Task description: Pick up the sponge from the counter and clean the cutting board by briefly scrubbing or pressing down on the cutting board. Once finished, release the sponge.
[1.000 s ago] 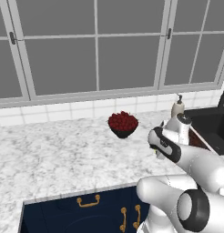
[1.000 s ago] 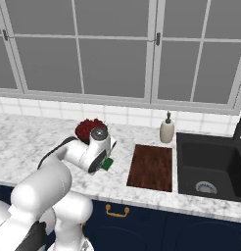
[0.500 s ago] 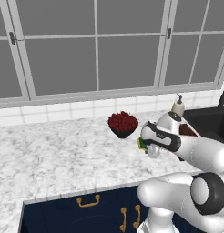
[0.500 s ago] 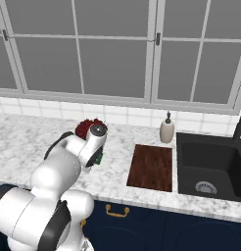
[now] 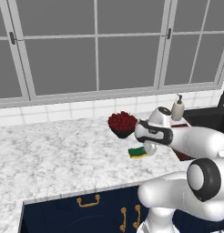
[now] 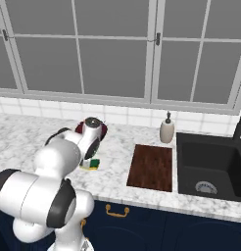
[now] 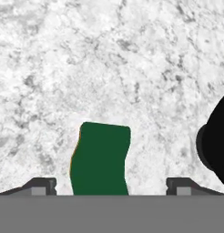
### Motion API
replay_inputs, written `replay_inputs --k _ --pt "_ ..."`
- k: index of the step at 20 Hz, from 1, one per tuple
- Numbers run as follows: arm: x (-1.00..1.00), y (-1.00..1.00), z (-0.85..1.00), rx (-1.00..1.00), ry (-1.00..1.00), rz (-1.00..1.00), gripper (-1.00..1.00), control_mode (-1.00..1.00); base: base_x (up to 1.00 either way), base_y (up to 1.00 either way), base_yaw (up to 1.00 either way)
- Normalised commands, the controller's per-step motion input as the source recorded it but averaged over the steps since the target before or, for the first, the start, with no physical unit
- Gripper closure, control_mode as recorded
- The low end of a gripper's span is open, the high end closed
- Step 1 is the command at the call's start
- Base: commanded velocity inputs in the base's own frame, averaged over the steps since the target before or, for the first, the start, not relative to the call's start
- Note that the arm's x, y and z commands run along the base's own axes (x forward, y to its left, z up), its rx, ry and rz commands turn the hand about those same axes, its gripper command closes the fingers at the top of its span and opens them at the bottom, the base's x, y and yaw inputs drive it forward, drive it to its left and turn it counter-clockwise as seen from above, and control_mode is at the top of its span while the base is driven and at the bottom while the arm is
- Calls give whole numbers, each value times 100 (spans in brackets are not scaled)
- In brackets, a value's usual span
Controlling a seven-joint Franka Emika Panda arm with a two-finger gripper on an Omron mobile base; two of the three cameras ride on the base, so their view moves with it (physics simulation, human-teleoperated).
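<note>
Jaws wide, nothing gripped: gripper [image 7: 111, 185] above sponge [image 7: 100, 159], fingertips [image 7: 41, 185] clear on both sides. Sponge [image 6: 91, 163] on counter [image 6: 112, 181], near side of fruit bowl [image 5: 122, 124], well left of board [image 6: 152, 166]. Probably release step; lift straight up w/o nudging it. Hand cam shows finger gap; right base cam shows board, sink [image 6: 210, 169].

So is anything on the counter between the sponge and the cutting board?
Nothing visible. The sponge lies on bare marble counter left of the cutting board, with open counter between them. The bowl of red fruit sits behind the sponge, off that line. The open gripper hangs right over the sponge.
</note>
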Motion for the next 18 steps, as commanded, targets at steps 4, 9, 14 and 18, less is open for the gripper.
replay_inputs --k 4,9,14,18 --pt "-11 2 11 -10 -2 7 -100 -100 0 0 0" --pt "-47 -9 82 2 -3 4 -100 -100 0 0 0" --pt "-55 -1 100 11 6 -18 -100 -100 0 0 0" --pt "-92 0 100 8 3 -42 -100 -100 0 0 0"
